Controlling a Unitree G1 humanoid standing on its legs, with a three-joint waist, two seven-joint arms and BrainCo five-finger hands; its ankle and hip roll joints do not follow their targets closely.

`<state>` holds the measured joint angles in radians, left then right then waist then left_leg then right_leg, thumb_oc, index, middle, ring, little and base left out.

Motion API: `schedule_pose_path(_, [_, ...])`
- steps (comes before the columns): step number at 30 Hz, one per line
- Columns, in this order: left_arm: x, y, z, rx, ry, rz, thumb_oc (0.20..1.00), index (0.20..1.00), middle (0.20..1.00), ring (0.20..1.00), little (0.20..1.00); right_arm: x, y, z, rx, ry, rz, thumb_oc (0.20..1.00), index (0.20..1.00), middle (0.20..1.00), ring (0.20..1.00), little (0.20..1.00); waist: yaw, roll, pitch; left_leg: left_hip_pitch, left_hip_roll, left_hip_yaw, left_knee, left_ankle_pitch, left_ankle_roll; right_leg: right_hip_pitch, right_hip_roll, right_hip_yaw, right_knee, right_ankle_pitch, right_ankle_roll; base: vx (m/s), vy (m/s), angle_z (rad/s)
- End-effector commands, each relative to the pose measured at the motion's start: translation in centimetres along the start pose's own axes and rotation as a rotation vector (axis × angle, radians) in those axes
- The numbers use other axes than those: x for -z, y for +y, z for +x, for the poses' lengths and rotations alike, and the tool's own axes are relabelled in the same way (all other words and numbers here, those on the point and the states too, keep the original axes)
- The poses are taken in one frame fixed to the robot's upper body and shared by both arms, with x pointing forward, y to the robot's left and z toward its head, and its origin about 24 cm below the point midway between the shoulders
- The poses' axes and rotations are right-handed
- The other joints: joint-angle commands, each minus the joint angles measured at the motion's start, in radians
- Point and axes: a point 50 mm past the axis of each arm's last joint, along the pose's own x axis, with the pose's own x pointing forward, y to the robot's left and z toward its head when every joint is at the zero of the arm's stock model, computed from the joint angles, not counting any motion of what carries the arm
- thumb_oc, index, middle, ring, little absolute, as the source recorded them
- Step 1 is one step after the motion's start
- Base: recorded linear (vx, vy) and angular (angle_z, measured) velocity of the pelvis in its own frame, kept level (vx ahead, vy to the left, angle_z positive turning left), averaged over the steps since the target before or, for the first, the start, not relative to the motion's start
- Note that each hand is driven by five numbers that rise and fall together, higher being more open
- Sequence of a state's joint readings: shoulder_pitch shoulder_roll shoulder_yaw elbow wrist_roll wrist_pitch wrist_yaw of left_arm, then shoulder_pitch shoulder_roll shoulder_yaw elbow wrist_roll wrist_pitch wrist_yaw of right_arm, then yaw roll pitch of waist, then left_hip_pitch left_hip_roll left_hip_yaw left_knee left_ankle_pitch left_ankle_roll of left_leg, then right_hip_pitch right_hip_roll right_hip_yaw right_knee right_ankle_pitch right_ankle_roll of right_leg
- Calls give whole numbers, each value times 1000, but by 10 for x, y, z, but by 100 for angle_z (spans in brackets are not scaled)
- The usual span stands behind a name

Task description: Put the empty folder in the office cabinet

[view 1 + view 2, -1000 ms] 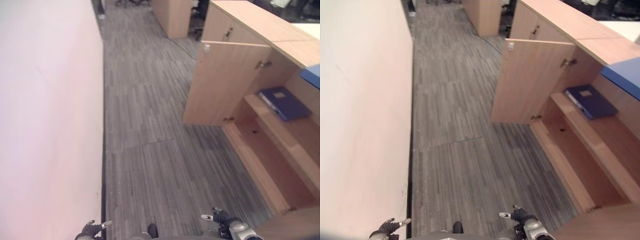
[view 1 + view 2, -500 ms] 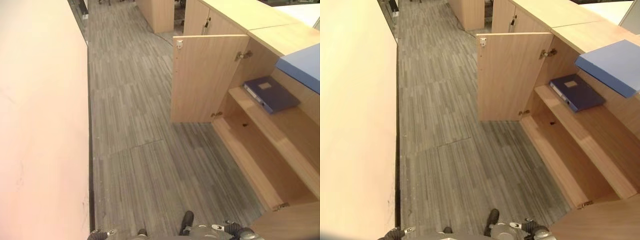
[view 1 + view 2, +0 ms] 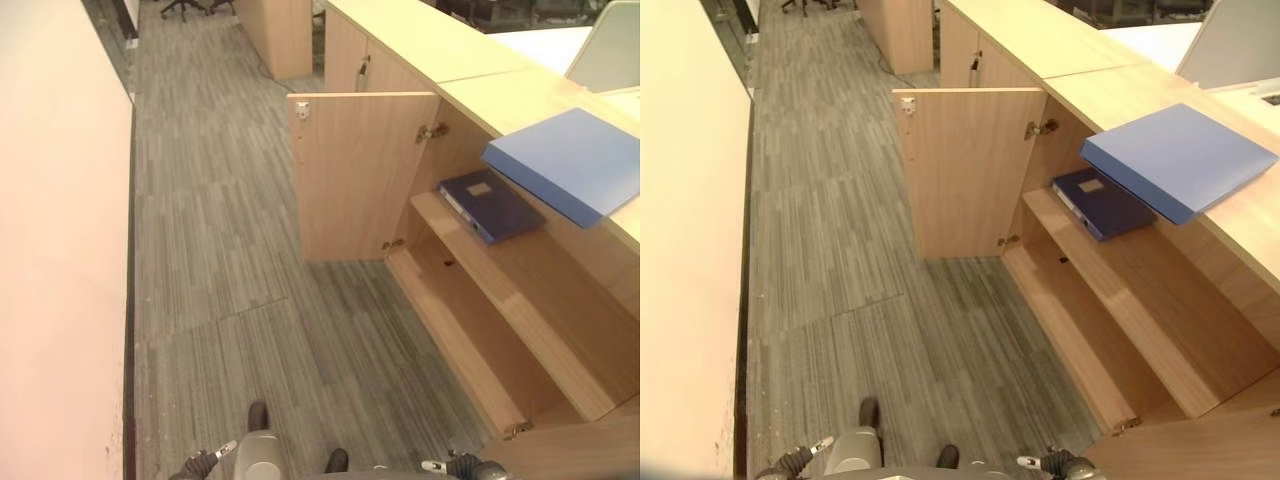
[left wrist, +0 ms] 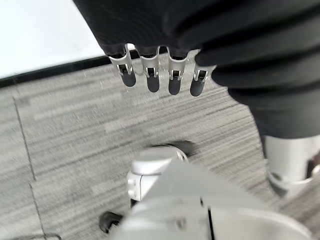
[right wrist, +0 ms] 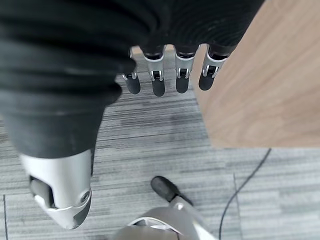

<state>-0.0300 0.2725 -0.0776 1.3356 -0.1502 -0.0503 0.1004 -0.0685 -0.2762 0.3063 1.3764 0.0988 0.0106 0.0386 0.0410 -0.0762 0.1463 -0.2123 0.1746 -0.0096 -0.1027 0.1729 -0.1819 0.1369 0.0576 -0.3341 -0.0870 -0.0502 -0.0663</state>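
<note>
Pale wood cabinet (image 3: 1160,330): low office unit along the right, its door (image 3: 965,170) swung out over the floor, standing edge-on to the aisle.
Blue folder (image 3: 1180,158): lies on the tabletop (image 3: 1110,85) above the open compartment, one corner jutting past the front edge.
Dark blue binder (image 3: 1100,202): flat on the upper shelf (image 3: 1120,275), at its far end near the door hinge.
Lower shelf (image 3: 1065,340): bare.
Floor (image 3: 830,250): grey striped carpet, a wide free lane between the left wall (image 3: 685,260) and the cabinet.
Left robot hand (image 4: 160,75): well above the floor, fingers straight, released, holding nothing.
Right robot hand (image 5: 170,75): low beside a wood panel, fingers straight, released, holding nothing.
</note>
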Motion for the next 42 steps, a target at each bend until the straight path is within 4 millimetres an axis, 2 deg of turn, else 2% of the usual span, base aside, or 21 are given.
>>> schedule_pose_path(1, [-14, -2, 1, -8, -57, 5, 1000, 1000, 1000, 1000, 1000, 7, -14, -2, 44, 2, 26, 1000, 1000, 1000, 1000, 1000, 27, -2, 3, 9, 24, 75, 17, 14, 68, 14, -120, 58, 53, -27, 129, 195, 174, -5])
schedule_pose_path(4, [-7, -3, 0, -6, -36, 12, 1000, 1000, 1000, 1000, 1000, 19, -9, -2, 30, 34, 45, 1000, 1000, 1000, 1000, 1000, 22, 20, -33, 42, 26, 82, 15, 3, 62, 37, -136, 75, 38, -28, 151, 302, 308, -38])
schedule_pose_path(7, [-3, 3, 0, -22, -15, 6, 1000, 1000, 1000, 1000, 1000, 22, 0, -2, 7, 46, 79, 1000, 1000, 1000, 1000, 1000, 15, 14, -55, 80, -31, 104, 15, -21, 93, 30, -208, 95, 43, -7, 182, 285, 364, -27])
schedule_pose_path(8, [-3, 3, 0, -22, -16, 6, 1000, 1000, 1000, 1000, 1000, 22, 0, -2, 7, 46, 79, 1000, 1000, 1000, 1000, 1000, 14, 15, -56, 78, -31, 103, 15, -21, 94, 28, -207, 95, 43, -6, 182, 165, 334, 7])
schedule_pose_path(10, [-3, 9, 1, -36, -11, 0, 1000, 1000, 1000, 1000, 1000, 10, 5, -1, -12, 7, 105, 1000, 1000, 1000, 1000, 1000, 17, 8, -69, 96, -108, 126, 20, -82, 145, -15, -283, 109, 64, 34, 224, 181, 499, -3])
schedule_pose_path(12, [-2, 11, 1, -39, -9, 1, 1000, 1000, 1000, 1000, 1000, 3, 6, 0, -21, -12, 96, 1000, 1000, 1000, 1000, 1000, 24, 10, -72, 103, -129, 145, 16, -97, 159, -35, -313, 96, 93, 52, 233, 129, 342, -28])
schedule_pose_path(13, [0, 16, 1, -51, 4, 9, 1000, 1000, 1000, 1000, 1000, -4, 8, 0, -33, -31, 62, 1000, 1000, 1000, 1000, 1000, 37, 17, -69, 129, -153, 167, 15, -136, 169, -60, -368, 35, 178, 83, 237, 148, 273, -45])
schedule_pose_path(15, [5, 24, 0, -66, 25, 21, 1000, 1000, 1000, 1000, 1000, -17, 8, 0, -35, -70, 32, 1000, 1000, 1000, 1000, 1000, 49, 25, -60, 150, -162, 200, 15, -164, 180, -79, -424, -70, 269, 114, 222, 150, 315, -37])
schedule_pose_path(16, [9, 28, 0, -75, 38, 28, 1000, 1000, 1000, 1000, 1000, -23, 9, 0, -39, -95, 25, 1000, 1000, 1000, 1000, 1000, 47, 24, -51, 167, -167, 220, 15, -180, 182, -87, -440, -115, 310, 117, 221, 82, 180, -39])
schedule_pose_path(17, [9, 28, 0, -75, 38, 28, 1000, 1000, 1000, 1000, 1000, -23, 9, 0, -39, -95, 25, 1000, 1000, 1000, 1000, 1000, 47, 24, -51, 167, -167, 220, 15, -181, 182, -87, -441, -115, 310, 117, 221, 94, 189, -61])
schedule_pose_path(19, [11, 35, -1, -92, 46, 20, 1000, 1000, 1000, 1000, 1000, -45, 14, -1, -54, -173, -6, 1000, 1000, 1000, 1000, 1000, 40, 23, -32, 201, -165, 283, 15, -202, 186, -125, -414, -195, 323, 118, 223, 67, 147, -56])
schedule_pose_path(23, [9, 35, 0, -93, 41, 0, 1000, 1000, 1000, 1000, 1000, -53, 13, -2, -48, -203, -21, 1000, 1000, 1000, 1000, 1000, 24, 30, -13, 235, -150, 343, 15, -217, 183, -197, -345, -223, 280, 105, 218, 69, 34, -67])
schedule_pose_path(24, [6, 31, 0, -83, 35, 12, 1000, 1000, 1000, 1000, 1000, -51, 10, -2, -35, -195, -9, 1000, 1000, 1000, 1000, 1000, 2, 24, 0, 266, -154, 369, 15, -235, 185, -245, -296, -228, 224, 133, 226, 79, -14, -59])
schedule_pose_path(25, [6, 31, 0, -83, 35, 12, 1000, 1000, 1000, 1000, 1000, -52, 10, -2, -35, -195, -9, 1000, 1000, 1000, 1000, 1000, 3, 26, 1, 267, -153, 371, 15, -236, 184, -243, -292, -228, 219, 136, 226, 173, -47, -70])
schedule_pose_path(27, [-3, 24, 1, -53, 13, 61, 1000, 1000, 1000, 1000, 1000, -42, 5, -1, -15, -162, 30, 1000, 1000, 1000, 1000, 1000, -23, 9, 7, 315, -168, 403, 15, -274, 184, -287, -245, -293, 74, 211, 258, 207, -88, -43])
schedule_pose_path(32, [-8, 14, 2, -9, -8, 120, 1000, 1000, 1000, 1000, 1000, -26, 6, 0, -16, -105, 50, 1000, 1000, 1000, 1000, 1000, -37, 0, -17, 354, -174, 426, 15, -306, 185, -255, -228, -296, 9, 219, 249, 179, -85, -24])
schedule_pose_path(36, [-8, 0, 1, 39, -14, 155, 1000, 1000, 1000, 1000, 1000, -10, 8, 0, -16, -58, 67, 1000, 1000, 1000, 1000, 1000, -68, 10, -59, 426, -120, 450, 15, -325, 162, -227, -172, -232, 8, 195, 223, 288, -211, -16])
schedule_pose_path(39, [-13, -1, 2, 48, -31, 156, 1000, 1000, 1000, 1000, 1000, -13, 13, 1, -31, -61, 52, 1000, 1000, 1000, 1000, 1000, -79, -13, -65, 393, 7, 498, 296, -370, 132, -176, -111, -176, 12, 137, 177, 315, -439, -70])
schedule_pose_path(40, [-22, -3, 2, 45, -68, 126, 1000, 1000, 1000, 1000, 1000, -17, 13, 1, -28, -71, 20, 1000, 1000, 1000, 1000, 1000, -45, -27, -39, 301, 116, 449, 641, -283, 144, -106, -51, -129, 0, 80, 116, 263, -524, -114])
schedule_pose_path(41, [-25, -5, 2, 46, -81, 109, 1000, 1000, 1000, 1000, 1000, -19, 12, 1, -25, -75, 16, 1000, 1000, 1000, 1000, 1000, -30, -25, -25, 236, 131, 395, 717, -258, 146, -93, -35, -118, 0, 62, 98, 221, -407, -111])
schedule_pose_path(42, [-25, -8, 1, 55, -88, 89, 1000, 1000, 1000, 1000, 1000, -19, 10, 1, -21, -72, -4, 1000, 1000, 1000, 1000, 1000, -10, -31, -14, 141, 100, 321, 724, -270, 172, -72, -39, -90, 0, 46, 96, 53, -64, -139])
